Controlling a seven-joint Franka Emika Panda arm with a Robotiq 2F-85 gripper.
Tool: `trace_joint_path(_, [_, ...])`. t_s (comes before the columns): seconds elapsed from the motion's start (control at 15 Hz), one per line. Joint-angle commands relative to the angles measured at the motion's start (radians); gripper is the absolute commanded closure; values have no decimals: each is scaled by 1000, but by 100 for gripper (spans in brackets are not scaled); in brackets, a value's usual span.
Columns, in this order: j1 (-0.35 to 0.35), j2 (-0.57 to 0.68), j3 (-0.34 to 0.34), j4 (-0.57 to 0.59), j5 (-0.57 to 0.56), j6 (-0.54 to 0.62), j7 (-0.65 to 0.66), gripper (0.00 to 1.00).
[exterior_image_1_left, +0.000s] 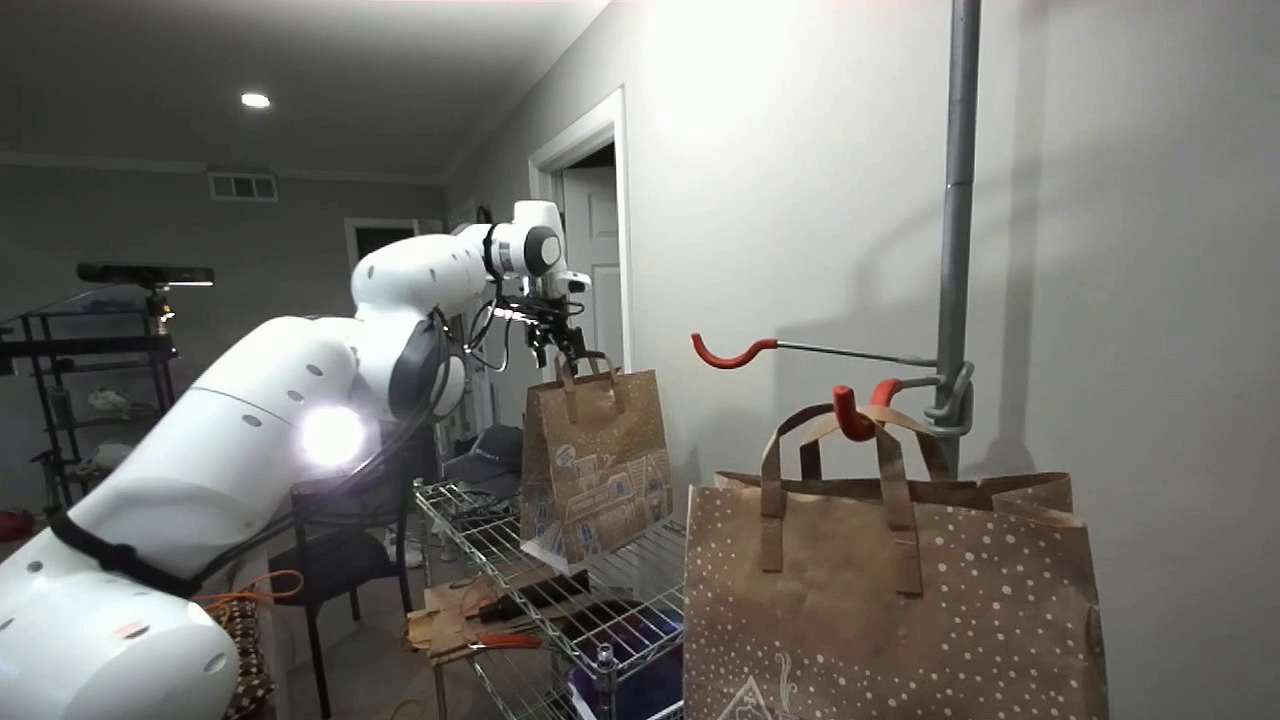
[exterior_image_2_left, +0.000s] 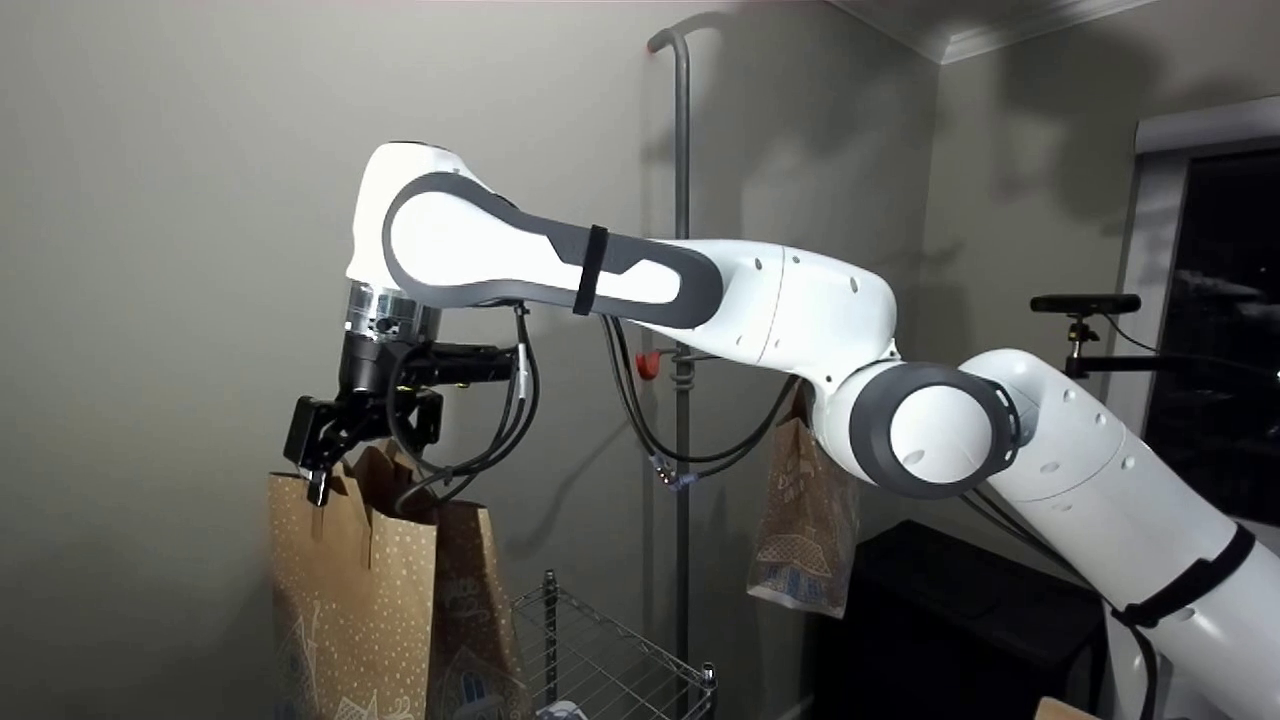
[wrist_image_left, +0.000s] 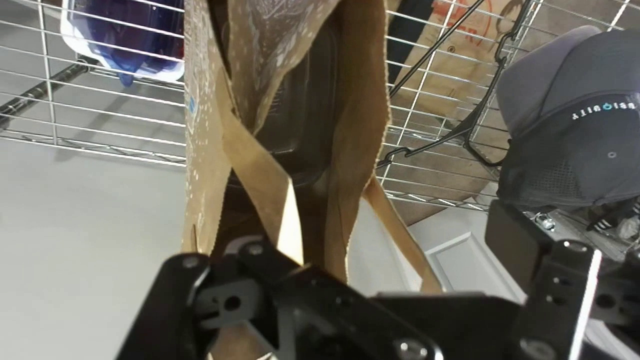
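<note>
While your jaws stand spread wide over the mouth of the paper bag (exterior_image_1_left: 600, 440), gripping nothing visible, snagging is the chief hazard: the strap across the mouth (wrist_image_left: 260, 175) runs behind one side of the jaws in the wrist view, and whether they sit inside its loop cannot be told. Should you close on that one and miss the strap outside the mouth (wrist_image_left: 399, 230), expect the bag to hang lopsided, perhaps tearing at the joint. Shifting sideways unclosed could drag it instead. Check the black cables (exterior_image_2_left: 533, 385), looped close beside the mouth in an exterior view; they may catch its edge. Within the bag, what appears to be a plastic container (wrist_image_left: 300, 110) could slide and unbalance the load. The bag is above the wire shelf (wrist_image_left: 55, 142), yet you cannot confirm that its base bears squarely, so a knock might topple it. Near it, a black hanger (wrist_image_left: 467, 127) and a grey cap (wrist_image_left: 585, 145) could be swept aside. Farther out, a second bag (exterior_image_1_left: 890, 620) hangs at a red hook (exterior_image_1_left: 850, 415), exposed to any wide swing
</note>
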Motion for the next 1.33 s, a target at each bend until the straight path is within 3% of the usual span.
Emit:
trace_joint_path(0.0, [25,18,-33,42,-49,7,5,0])
trace_joint_path(0.13, [31,22,-48,50,-59,5,13,0])
trace_joint_path(0.2, [35,23,-55,53,-67,6,13,25])
trace_joint_path(0.27, [37,25,-62,56,-69,7,14,26])
trace_joint_path(0.33, [70,67,-124,143,-29,-29,-1,33])
trace_joint_path(0.8, [109,145,-230,279,-21,-53,7,78])
trace_joint_path(1.0, [113,111,-255,215,-20,-24,16,98])
trace_joint_path(1.27, [120,110,-280,220,-27,-27,25,100])
